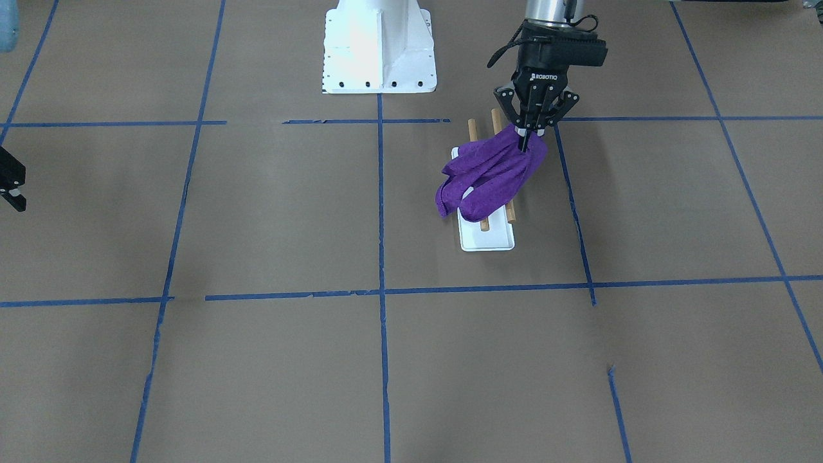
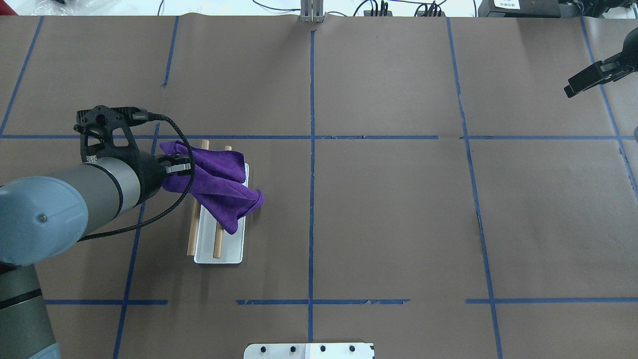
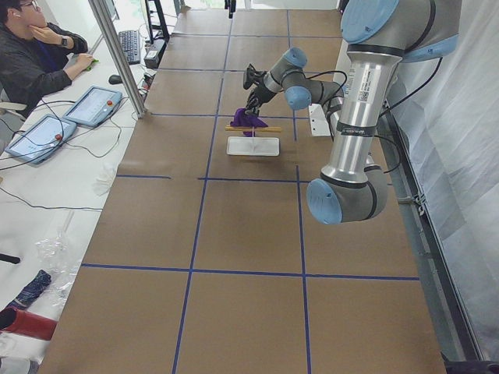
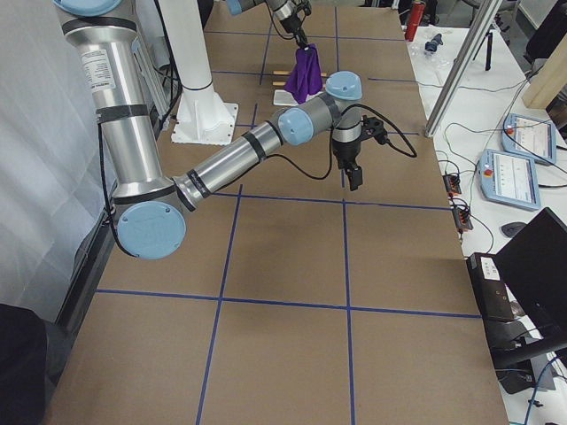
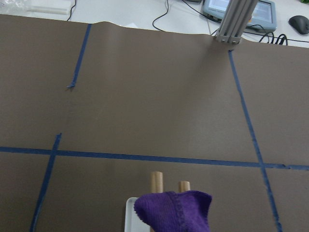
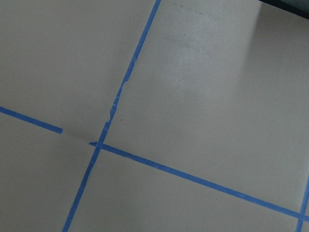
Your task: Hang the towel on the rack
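My left gripper (image 1: 526, 143) is shut on one end of a purple towel (image 1: 492, 177) and holds it well above the rack. The rack (image 1: 487, 242) has two light-brown wooden dowels (image 1: 472, 128) over a flat white base. The towel drapes slantwise across both dowels, and its free end hangs toward the base. From overhead, the left gripper (image 2: 179, 167) sits at the rack's (image 2: 222, 252) left side, and the towel (image 2: 222, 187) covers the rack's far half. The left wrist view shows the dowel tips (image 5: 156, 181) sticking out past the towel. My right gripper (image 2: 593, 77) is far off at the table's right; it is open.
The large white bolted pedestal (image 1: 379, 48) stands at the robot's side of the table. Blue tape lines (image 2: 311, 149) divide the brown paper into squares. An operator (image 3: 35, 58) sits at a side desk with tablets.
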You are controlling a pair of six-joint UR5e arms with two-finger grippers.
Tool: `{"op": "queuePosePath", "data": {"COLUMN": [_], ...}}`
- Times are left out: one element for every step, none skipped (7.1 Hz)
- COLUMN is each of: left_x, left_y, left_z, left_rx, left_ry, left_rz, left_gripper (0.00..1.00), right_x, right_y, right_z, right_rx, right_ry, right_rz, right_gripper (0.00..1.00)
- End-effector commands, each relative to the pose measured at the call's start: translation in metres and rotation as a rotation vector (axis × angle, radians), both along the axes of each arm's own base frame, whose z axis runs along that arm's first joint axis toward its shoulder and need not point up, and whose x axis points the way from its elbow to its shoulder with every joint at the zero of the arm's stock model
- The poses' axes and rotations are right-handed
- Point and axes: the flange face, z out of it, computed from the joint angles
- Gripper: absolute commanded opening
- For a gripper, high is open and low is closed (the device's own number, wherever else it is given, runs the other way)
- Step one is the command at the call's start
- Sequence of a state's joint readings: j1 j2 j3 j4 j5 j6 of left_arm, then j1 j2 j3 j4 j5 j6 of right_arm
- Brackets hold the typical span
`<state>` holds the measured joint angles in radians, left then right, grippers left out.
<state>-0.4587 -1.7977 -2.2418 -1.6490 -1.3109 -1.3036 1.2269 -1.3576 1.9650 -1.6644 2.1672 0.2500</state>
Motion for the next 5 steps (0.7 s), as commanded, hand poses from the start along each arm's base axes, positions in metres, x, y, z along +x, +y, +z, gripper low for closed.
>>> {"op": "queuePosePath", "data": {"left_x": [0.001,0.009,0.016,0.020,0.026], "left_y": [-0.003,-0.006,-0.010,-0.013,-0.016], "left_z": [0.032,0.044,0.054,0.063,0.072], "left_rx": [-0.025,-0.036,-0.046,-0.047,-0.054], "left_ry": [-0.071,-0.097,-0.119,-0.144,-0.165], "left_rz": [0.001,0.000,-0.001,-0.013,-0.015], "left_gripper": [0.00,0.00,0.00,0.00,0.00], "right_x": [0.005,0.008,0.009,0.009,0.009], "right_y": [0.000,-0.001,-0.001,-0.001,-0.001], "right_z": [-0.001,-0.001,-0.001,-0.001,-0.001], "right_rx": [-0.005,-0.006,-0.006,-0.005,-0.005], "right_ry": [-0.011,-0.014,-0.014,-0.014,-0.014], "right_rz": [0.004,0.009,0.010,0.010,0.010], "right_gripper": [1.00,1.00,1.00,1.00,1.00]}}
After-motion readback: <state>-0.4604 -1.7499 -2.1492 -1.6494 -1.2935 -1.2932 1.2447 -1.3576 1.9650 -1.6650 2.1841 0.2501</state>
